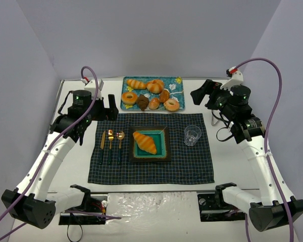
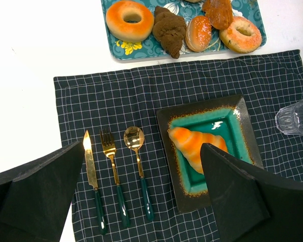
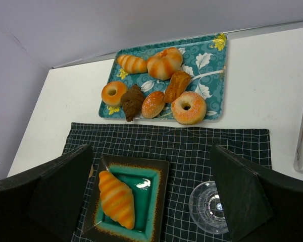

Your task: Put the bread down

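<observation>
The bread point(image 1: 145, 142), a golden-orange ridged roll, lies on the square teal plate point(image 1: 162, 151) in the middle of the dark checked placemat. It also shows in the left wrist view point(image 2: 194, 146) and the right wrist view point(image 3: 116, 198). My left gripper point(image 1: 111, 108) is open and empty, raised over the mat's far left corner. My right gripper point(image 1: 203, 92) is open and empty, raised to the right of the pastry tray.
A teal patterned tray point(image 1: 177, 83) with several pastries and ring doughnuts stands behind the mat. A knife point(image 1: 102, 140), fork point(image 1: 110, 139) and spoon point(image 1: 120, 139) lie left of the plate. A clear cup point(image 1: 192, 134) stands right of it.
</observation>
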`<state>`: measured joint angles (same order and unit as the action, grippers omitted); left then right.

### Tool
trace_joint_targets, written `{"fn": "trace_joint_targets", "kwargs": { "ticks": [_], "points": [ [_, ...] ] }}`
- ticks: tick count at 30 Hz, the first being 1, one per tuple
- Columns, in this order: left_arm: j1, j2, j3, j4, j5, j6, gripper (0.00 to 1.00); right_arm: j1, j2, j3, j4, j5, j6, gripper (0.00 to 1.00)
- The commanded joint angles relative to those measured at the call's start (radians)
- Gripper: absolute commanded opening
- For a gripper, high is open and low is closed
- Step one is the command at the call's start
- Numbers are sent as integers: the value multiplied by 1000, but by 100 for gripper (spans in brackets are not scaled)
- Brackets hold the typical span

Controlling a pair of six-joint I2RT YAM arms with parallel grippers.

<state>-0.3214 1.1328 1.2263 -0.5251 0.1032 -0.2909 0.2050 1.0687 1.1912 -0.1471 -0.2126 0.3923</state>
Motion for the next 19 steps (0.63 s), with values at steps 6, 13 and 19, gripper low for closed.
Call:
{"fn": "trace_joint_targets", "kwargs": {
  "ticks": [6, 13, 19],
  "points": [
    [-6, -23, 12, 70, -2, 7, 97, 15, -16, 17, 55, -19, -4, 96],
    [-7, -22, 11, 68, -6, 7, 97, 19, -19, 18, 57, -19, -6, 96],
    [-7, -20, 12, 66, -7, 7, 97, 20, -11, 17, 58, -21, -7, 96]
  ]
}}
